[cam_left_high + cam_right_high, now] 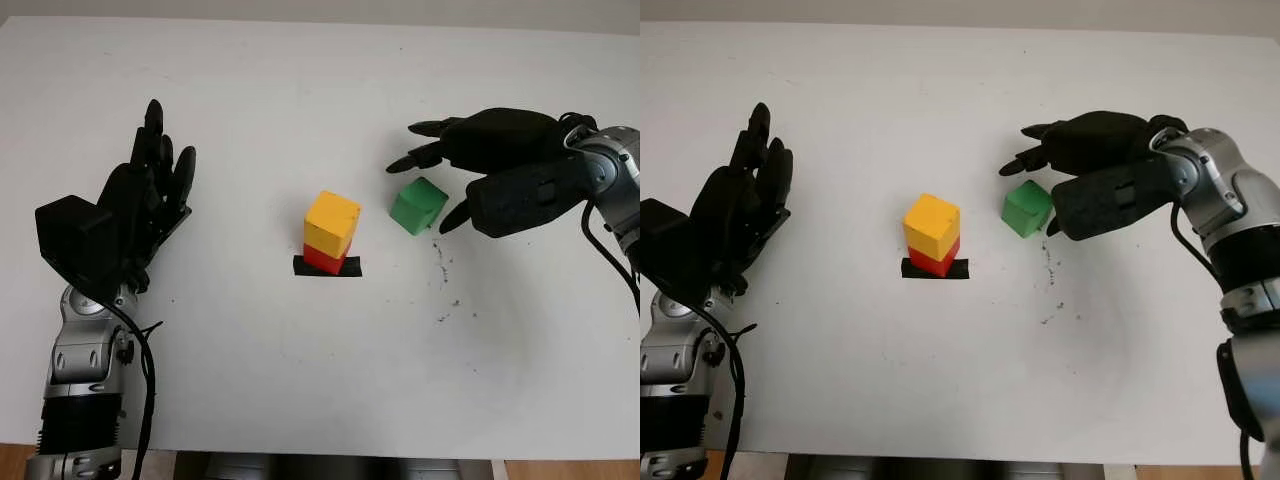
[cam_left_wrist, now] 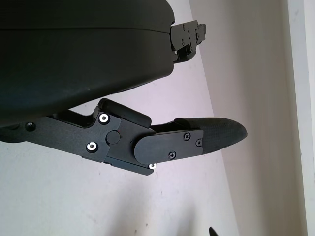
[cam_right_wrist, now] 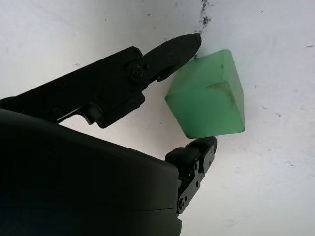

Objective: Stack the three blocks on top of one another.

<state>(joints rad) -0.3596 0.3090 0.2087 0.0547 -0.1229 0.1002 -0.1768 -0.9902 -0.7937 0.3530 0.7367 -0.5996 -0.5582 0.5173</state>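
A yellow block [image 1: 332,221] sits on a red block [image 1: 322,259], which stands on a black tape mark [image 1: 327,266] at the table's middle. Just to their right a green block [image 1: 418,208] stands on the table, turned at an angle. My right hand [image 1: 416,193] is open and reaches over it from the right, two fingers beyond the block and the thumb by its near right corner. In the right wrist view one fingertip [image 3: 189,43] is at a corner of the green block [image 3: 209,96]; I cannot tell whether it touches. My left hand [image 1: 150,190] is open, held up at the left.
The white table [image 1: 300,380] runs wide around the blocks. Small dark specks [image 1: 442,290] mark its surface in front of the green block. The table's front edge lies near the picture's bottom.
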